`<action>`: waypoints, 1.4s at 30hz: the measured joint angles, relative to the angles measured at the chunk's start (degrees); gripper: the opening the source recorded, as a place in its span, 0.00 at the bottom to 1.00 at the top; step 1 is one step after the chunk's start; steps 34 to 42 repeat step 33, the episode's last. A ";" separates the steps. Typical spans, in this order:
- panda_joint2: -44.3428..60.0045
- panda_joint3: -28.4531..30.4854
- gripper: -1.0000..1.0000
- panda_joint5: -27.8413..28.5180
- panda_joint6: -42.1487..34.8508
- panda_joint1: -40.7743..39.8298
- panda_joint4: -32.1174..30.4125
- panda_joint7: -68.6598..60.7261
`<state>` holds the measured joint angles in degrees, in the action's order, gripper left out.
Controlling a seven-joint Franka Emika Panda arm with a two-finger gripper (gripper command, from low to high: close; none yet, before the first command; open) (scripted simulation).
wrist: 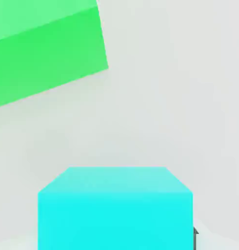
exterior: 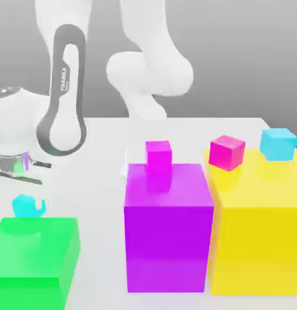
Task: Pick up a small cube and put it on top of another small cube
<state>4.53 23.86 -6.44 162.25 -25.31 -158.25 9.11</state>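
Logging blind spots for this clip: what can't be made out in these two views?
- End effector: open or shut cannot be told in either view.
- Cyan cube in hand view: lower part cut by the frame edge.
- Cyan cube in exterior view: base hidden behind the green block.

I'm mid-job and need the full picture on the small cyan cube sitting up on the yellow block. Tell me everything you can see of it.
The small cyan cube is plain, smooth and matte-looking, with no markings. It sits upright on the top face of the big yellow block, toward the far corner on the exterior view's right, slightly rotated. Only the yellow block touches it. The small pink-red cube stands apart from it on the same top, on the exterior view's left of it. It is far smaller than the block beneath.
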 joint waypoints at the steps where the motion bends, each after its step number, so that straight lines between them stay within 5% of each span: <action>1: -2.07 -0.50 0.00 1.28 -2.01 1.61 0.02 2.03; 22: -45.81 -30.34 0.00 0.56 -51.38 18.84 6.20 36.96; 26: -45.55 -32.54 0.00 -0.38 -45.90 19.51 1.04 38.11; 27: -45.05 -32.82 1.00 -0.60 -43.99 19.54 -0.36 38.08; 42: -44.80 -32.99 1.00 -0.53 -43.04 19.51 -1.06 38.13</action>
